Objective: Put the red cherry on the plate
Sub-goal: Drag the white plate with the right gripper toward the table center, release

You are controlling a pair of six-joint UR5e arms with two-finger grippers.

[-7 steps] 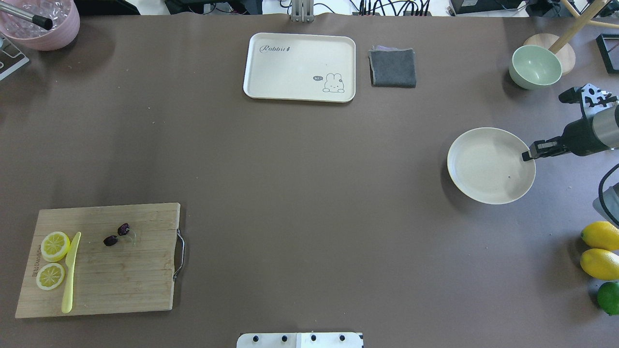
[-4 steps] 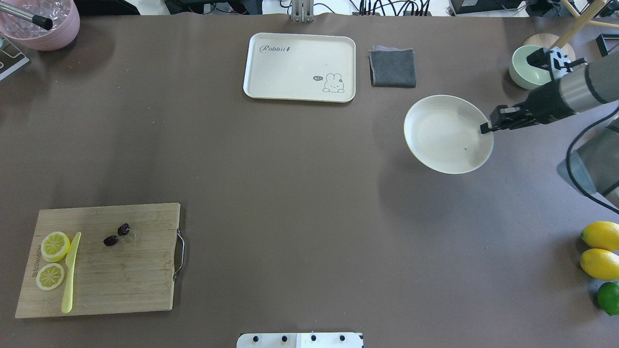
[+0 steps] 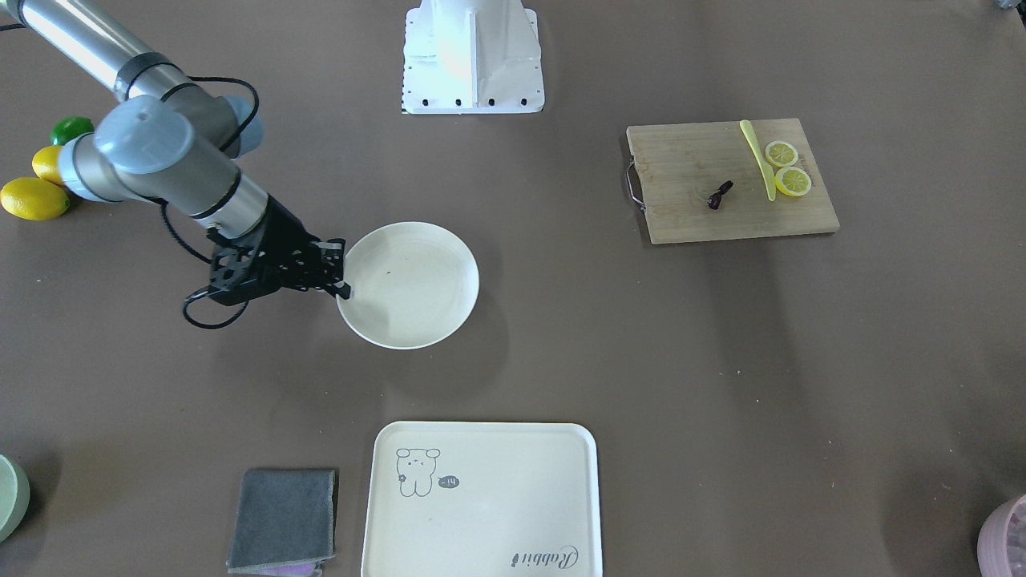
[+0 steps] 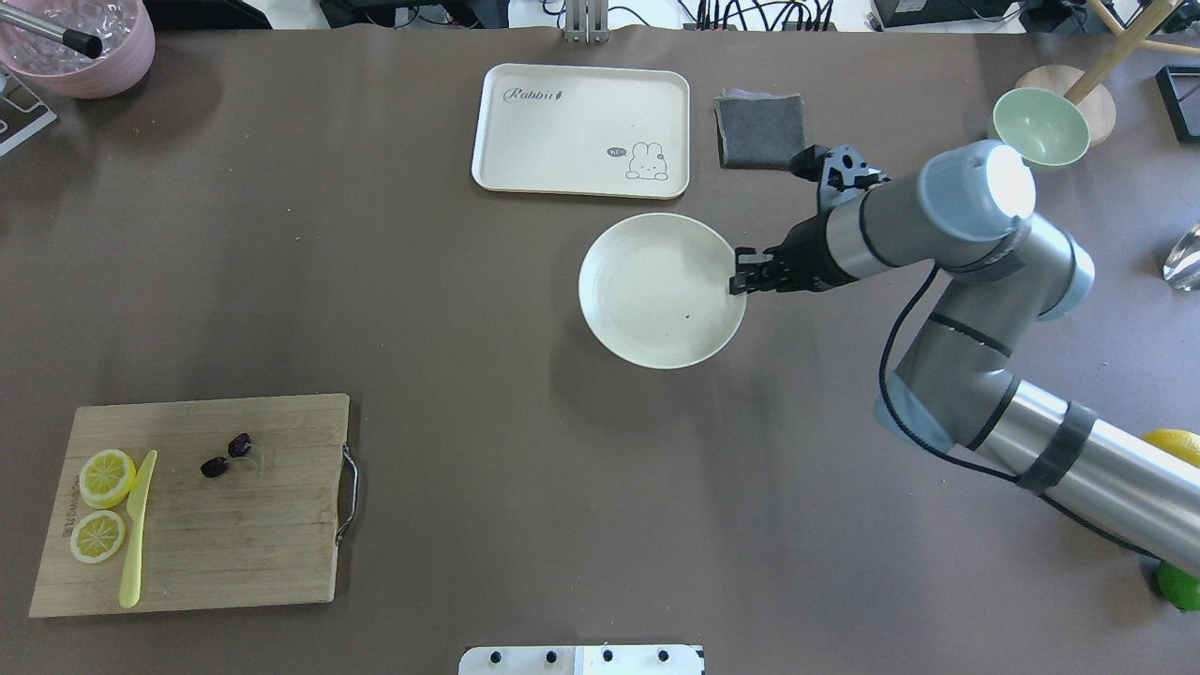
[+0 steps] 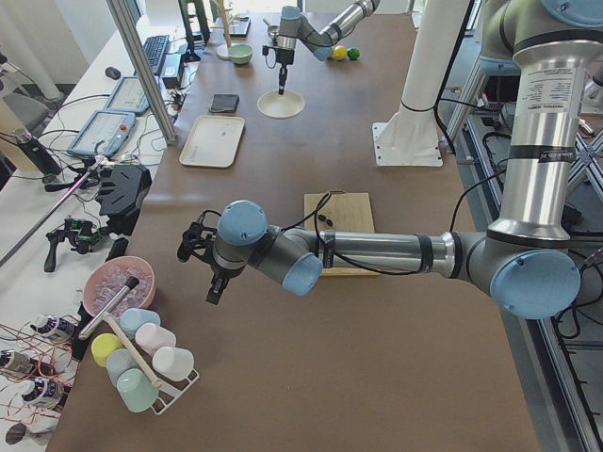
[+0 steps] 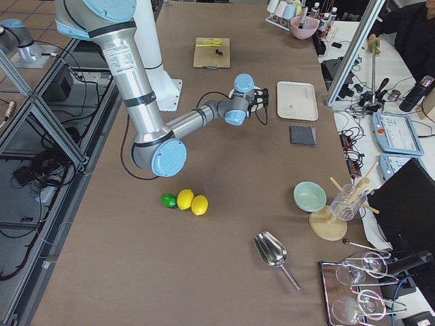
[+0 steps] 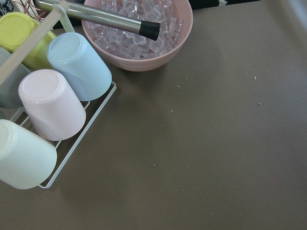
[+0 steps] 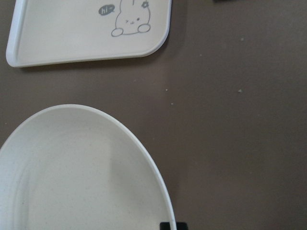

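The round cream-white plate (image 4: 647, 281) has travelled from the right side of the brown table to its middle, and now sits just short of the rectangular cream tray with the rabbit drawing (image 4: 572, 122). The right arm reaches far into the overhead view, where before only its tip showed. The right gripper (image 4: 738, 281) is closed narrowly on the plate's rim at the edge nearest the arm, and the offset shadow suggests the plate is off the table.

The pair of dark maroon cherries (image 4: 227, 456) lies on the wooden cutting board (image 4: 234, 544), well apart from the plate. I judge the carry should stay level and slow, since an edge pinch lets a plate swing, and it should end near the board.

The left gripper (image 5: 215, 287) hangs near the pink bowl of ice (image 7: 144, 64); whether its jaws are open or closed cannot be told.
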